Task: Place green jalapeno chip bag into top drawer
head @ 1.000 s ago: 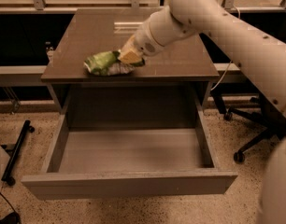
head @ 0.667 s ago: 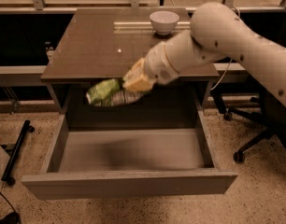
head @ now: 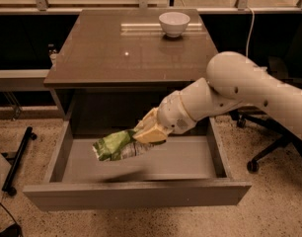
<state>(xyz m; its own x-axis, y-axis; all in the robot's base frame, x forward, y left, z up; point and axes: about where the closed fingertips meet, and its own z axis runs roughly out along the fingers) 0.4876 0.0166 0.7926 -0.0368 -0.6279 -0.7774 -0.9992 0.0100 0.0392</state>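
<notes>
The green jalapeno chip bag [head: 116, 144] is light green and crumpled. My gripper [head: 147, 132] is shut on its right end and holds it in the air over the open top drawer [head: 136, 191], left of the drawer's middle. The bag hangs a little above the drawer floor and casts a shadow near the front panel. The drawer is pulled fully out below the brown table [head: 111, 53]. My white arm reaches in from the right.
A white bowl [head: 174, 23] stands at the back right of the table top. An office chair base [head: 269, 147] is on the floor to the right. A black stand leg [head: 18, 159] lies on the floor to the left.
My gripper has carried the bag off the table's front edge, forward and down, so it now hangs inside the open drawer's opening.
</notes>
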